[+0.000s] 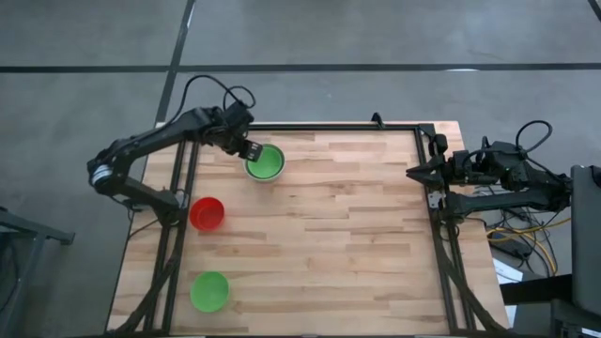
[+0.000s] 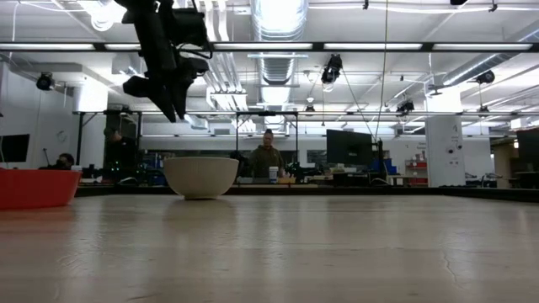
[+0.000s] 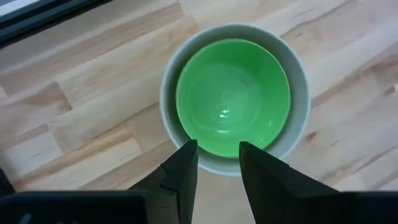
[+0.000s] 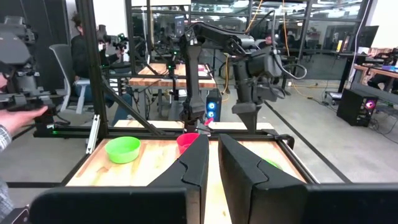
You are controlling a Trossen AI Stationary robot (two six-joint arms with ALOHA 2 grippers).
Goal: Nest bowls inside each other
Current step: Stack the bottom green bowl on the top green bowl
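Two thin, light plastic bowls, a bright green bowl [image 3: 233, 93] nested in a pale white-grey bowl [image 3: 297, 127], sat beneath the empty, parted left gripper [image 3: 217, 168], their slick stiff rims probably the best hold.

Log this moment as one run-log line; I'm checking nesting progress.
left gripper: open, empty, above white bowl | green bowl nested inside | red bowl, second green bowl separate | right gripper: waiting at table edge
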